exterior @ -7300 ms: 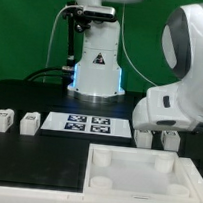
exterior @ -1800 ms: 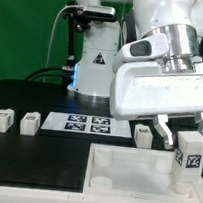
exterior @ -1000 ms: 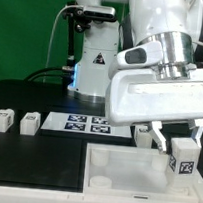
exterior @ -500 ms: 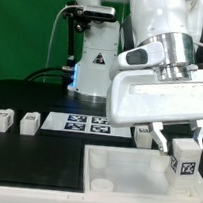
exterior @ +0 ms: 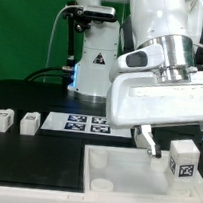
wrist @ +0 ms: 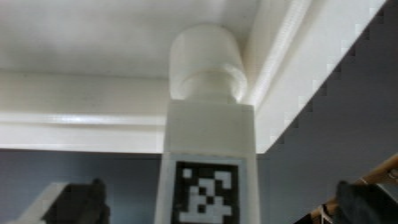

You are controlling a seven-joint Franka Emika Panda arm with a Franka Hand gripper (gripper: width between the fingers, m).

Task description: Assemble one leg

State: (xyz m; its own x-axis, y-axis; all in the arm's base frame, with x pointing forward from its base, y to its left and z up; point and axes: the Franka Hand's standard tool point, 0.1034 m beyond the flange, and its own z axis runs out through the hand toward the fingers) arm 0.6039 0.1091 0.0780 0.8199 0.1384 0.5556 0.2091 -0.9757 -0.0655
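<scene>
Since a moment ago the claw has edged, its fingers open and empty, slightly along above the tray's corner. Misalignment could jam the leg beside the socket. Both views show the leg standing at that corner.

A black-and-white tag pattern is seen on the white leg; the tray is coloured white, the table black.
</scene>
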